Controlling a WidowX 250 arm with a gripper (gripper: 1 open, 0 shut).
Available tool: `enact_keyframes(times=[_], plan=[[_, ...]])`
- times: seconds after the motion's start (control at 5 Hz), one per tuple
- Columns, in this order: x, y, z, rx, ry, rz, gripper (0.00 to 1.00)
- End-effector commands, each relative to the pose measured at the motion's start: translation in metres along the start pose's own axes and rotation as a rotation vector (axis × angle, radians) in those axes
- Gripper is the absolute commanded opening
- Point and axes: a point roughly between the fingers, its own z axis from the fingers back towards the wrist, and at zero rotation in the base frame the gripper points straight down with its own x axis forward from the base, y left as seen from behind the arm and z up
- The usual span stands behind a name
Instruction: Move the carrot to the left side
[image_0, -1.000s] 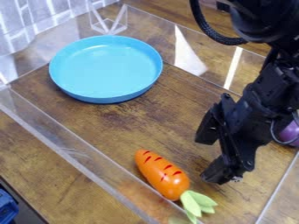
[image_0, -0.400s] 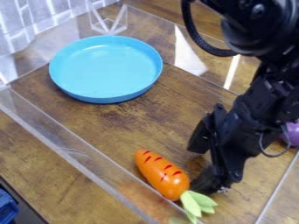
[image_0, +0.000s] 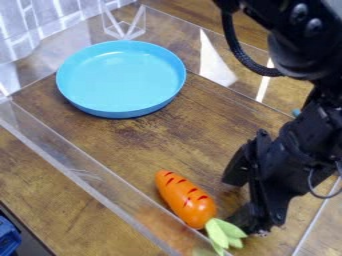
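Note:
The carrot (image_0: 186, 198) lies on the wooden table near the front edge, orange with dark stripes, its green leafy top (image_0: 226, 236) pointing to the lower right. My gripper (image_0: 251, 192) is black and hangs just right of the carrot, low over the table. Its jaws stand open with nothing between them. One fingertip (image_0: 253, 222) reaches down next to the leafy top; whether it touches is unclear.
A blue plate (image_0: 120, 77) sits at the back left. Clear acrylic walls (image_0: 80, 165) ring the table. A bit of teal shows behind the arm.
The gripper has shifted toward the front, down along the carrot's right side, nearer the leafy top. The carrot and plate have not moved.

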Motion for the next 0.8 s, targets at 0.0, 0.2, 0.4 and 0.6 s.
enact_keyframes(times=[0.0, 0.2, 0.4, 0.6], plan=[[0.0017, -0.0075, 0.0134, 0.012, -0.035, 0.034, 1.0], [0.0008, -0.0158, 0.0108, 0.001, -0.024, 0.059, 1.0], [0.0004, -0.0156, 0.0121, 0.0, -0.017, 0.062, 1.0], [-0.0006, -0.015, 0.0134, -0.002, -0.01, 0.067, 1.0]])
